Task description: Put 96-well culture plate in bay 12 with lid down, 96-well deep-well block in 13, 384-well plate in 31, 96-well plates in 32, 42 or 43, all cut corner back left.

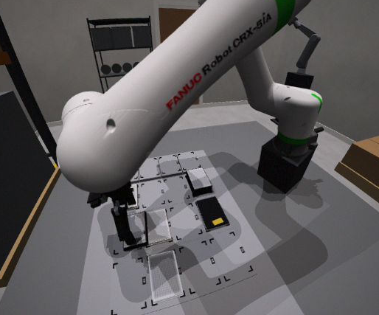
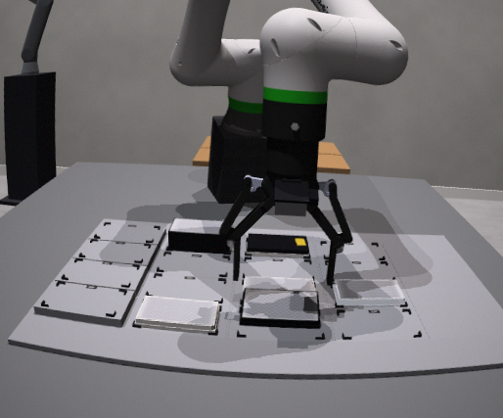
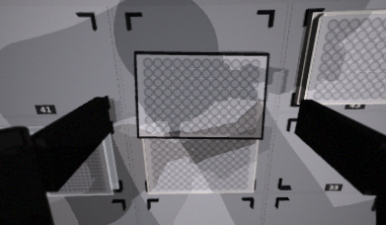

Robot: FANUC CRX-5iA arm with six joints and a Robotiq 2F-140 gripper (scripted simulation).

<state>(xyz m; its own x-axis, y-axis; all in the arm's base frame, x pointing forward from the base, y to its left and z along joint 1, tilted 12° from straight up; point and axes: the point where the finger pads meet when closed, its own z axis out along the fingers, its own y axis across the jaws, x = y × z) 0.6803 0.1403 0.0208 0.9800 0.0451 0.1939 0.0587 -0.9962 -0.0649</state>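
Note:
My gripper (image 3: pixel 203 115) (image 2: pixel 283 279) (image 1: pixel 128 218) is open and empty. Its fingers straddle a black-rimmed 96-well plate (image 3: pixel 200 94) (image 2: pixel 280 304) (image 1: pixel 135 226), low over it. That plate lies around bay 42, shifted forward, and its front edge overlaps the 96-well plate (image 3: pixel 200 168) (image 2: pixel 278 282) (image 1: pixel 158 226) in bay 32. Another 96-well plate (image 3: pixel 350 56) (image 2: pixel 175 312) sits in bay 43. The 384-well plate (image 3: pixel 87 168) (image 2: pixel 369 292) (image 1: pixel 165 275) sits in bay 31. The black culture plate (image 2: pixel 277 243) (image 1: pixel 212 213) with a yellow label is in bay 12. The deep-well block (image 2: pixel 198 238) (image 1: pixel 199 181) is in bay 13.
The raised column 4 bays (image 2: pixel 90 295) (image 1: pixel 164 163) hold nothing. The arm's base (image 1: pixel 285 163) stands at the front of the deck. A second robot arm stands off the table. Cardboard boxes (image 1: pixel 374 163) lie on the floor.

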